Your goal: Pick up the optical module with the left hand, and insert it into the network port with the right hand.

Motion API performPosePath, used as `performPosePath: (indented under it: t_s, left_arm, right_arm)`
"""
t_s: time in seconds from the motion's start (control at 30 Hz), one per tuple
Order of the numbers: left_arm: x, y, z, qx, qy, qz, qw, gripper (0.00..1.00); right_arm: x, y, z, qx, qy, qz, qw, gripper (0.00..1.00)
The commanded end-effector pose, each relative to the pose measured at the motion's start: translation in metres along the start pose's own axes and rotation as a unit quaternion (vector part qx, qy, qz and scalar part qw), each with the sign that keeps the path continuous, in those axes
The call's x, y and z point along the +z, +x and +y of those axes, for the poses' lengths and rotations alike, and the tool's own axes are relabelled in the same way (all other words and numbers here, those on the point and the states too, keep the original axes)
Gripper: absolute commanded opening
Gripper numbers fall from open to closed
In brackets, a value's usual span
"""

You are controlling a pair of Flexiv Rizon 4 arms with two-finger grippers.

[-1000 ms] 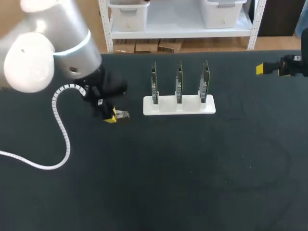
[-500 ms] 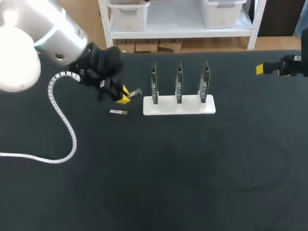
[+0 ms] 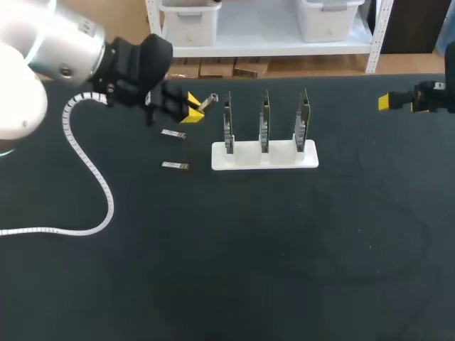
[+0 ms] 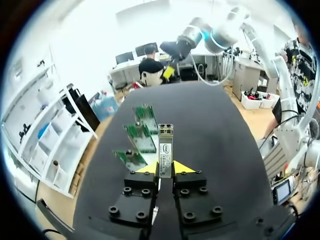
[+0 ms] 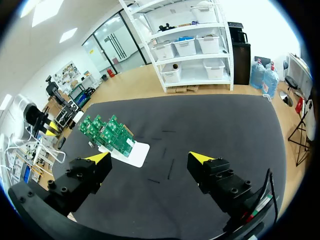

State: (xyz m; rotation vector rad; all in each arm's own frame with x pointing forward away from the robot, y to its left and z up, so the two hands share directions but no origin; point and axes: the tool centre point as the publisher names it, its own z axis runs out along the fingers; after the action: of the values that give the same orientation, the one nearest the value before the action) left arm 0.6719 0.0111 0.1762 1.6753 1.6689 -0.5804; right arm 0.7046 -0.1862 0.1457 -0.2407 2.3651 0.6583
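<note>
Yellow tips of the left gripper [image 3: 190,112] are pressing on the module [image 3: 207,101] from two sides, so the fingers are standing close together and are clamping it. In the left wrist view the module [image 4: 165,149] is sticking straight out ahead of the gripper [image 4: 165,169]. It is showing a narrow metal body with a label, and only its rear part is sitting between the fingers. In the head view this gripper is hanging over the black table [image 3: 284,249] near the far edge. The free end of the module is pointing toward the rack [image 3: 264,156] and is not touching it. The white rack is carrying three green boards [image 3: 264,121] upright in a row. One spare module [image 3: 173,133] and another spare module [image 3: 175,165] are lying flat on the table, beside the rack. A white coiled cable [image 3: 92,177] is trailing from the left arm. The right gripper [image 3: 387,101] is hanging far to the right, well apart from the rack. In its wrist view its fingers are standing wide apart and are holding nothing [image 5: 150,157].
</note>
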Motion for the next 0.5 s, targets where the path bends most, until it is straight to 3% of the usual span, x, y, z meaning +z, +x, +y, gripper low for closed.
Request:
performPosePath:
  t_s: [0.03, 0.5]
  left_arm:
    - [-0.004, -0.0107, -0.0047, 0.038, -0.002, -0.017, 0.999, 0.0]
    - [-0.004, -0.0107, -0.0047, 0.038, -0.002, -0.017, 0.999, 0.0]
  right_arm:
    - [-0.0011, 0.0, 0.0008, 0.0, 0.002, 0.0, 1.0, 1.0]
    - [-0.0011, 0.0, 0.0008, 0.0, 0.002, 0.0, 1.0, 1.0]
